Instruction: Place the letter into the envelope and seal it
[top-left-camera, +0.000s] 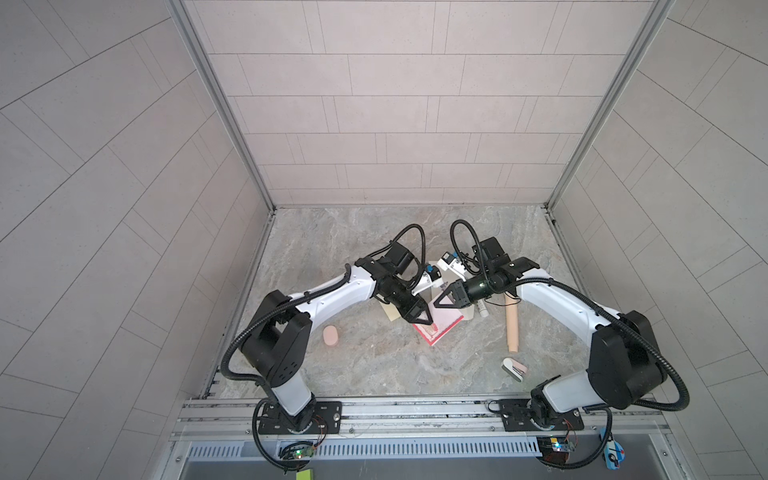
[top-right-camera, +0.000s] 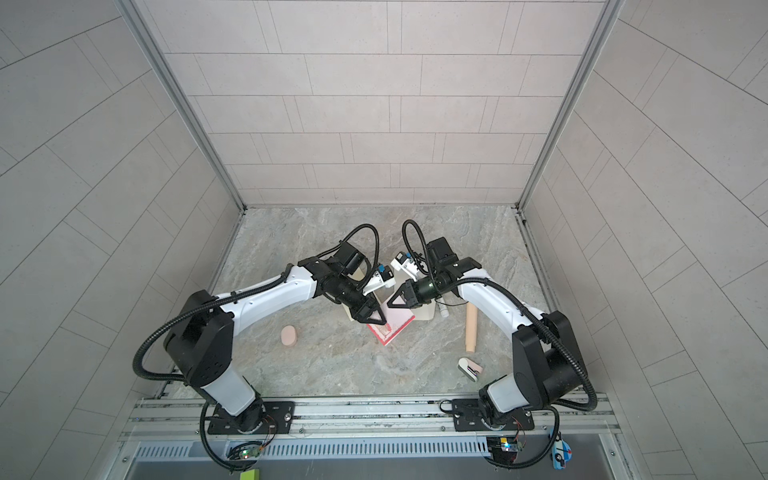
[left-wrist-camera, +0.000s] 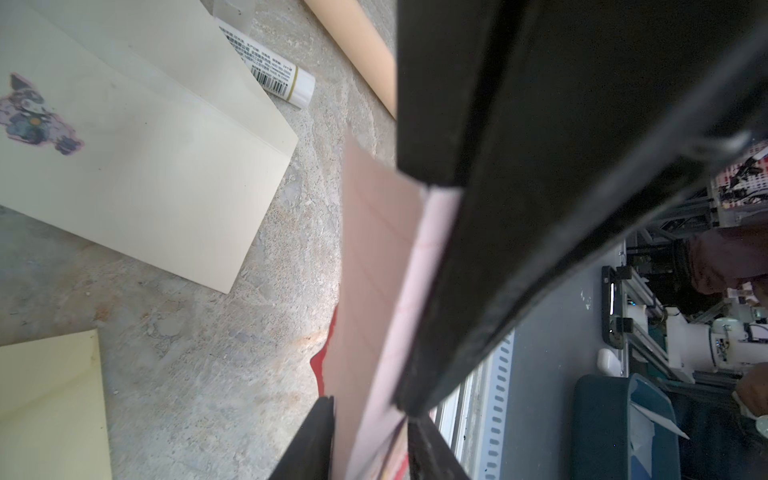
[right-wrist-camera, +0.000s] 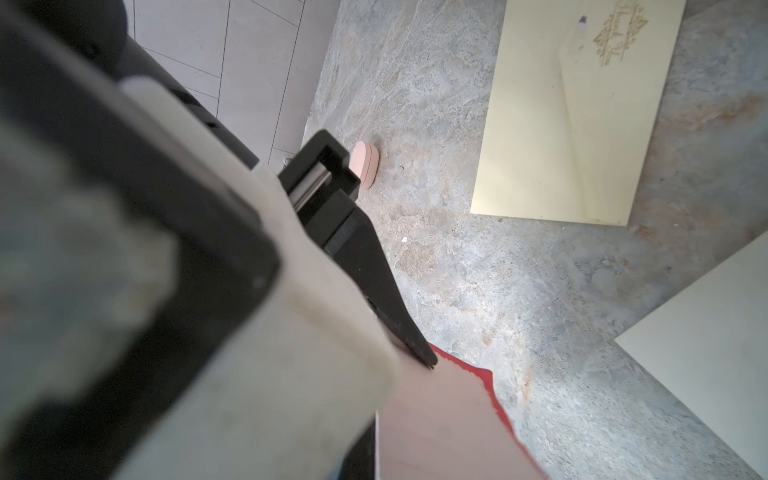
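Clamping the letter (top-right-camera: 397, 327), right gripper (top-right-camera: 389, 306) is closed; left gripper (top-right-camera: 382, 321) straddles it, grip unclear; envelope (top-right-camera: 427, 312) at 2 o'clock.

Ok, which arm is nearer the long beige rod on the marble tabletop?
Right. The right arm passes just beside the far end of the long beige rod; the left arm is across the pink sheet from it, well away.

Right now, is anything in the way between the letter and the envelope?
Nothing I can see. Only bare table lies between the letter and the envelope. The glue stick lies beyond the envelope.
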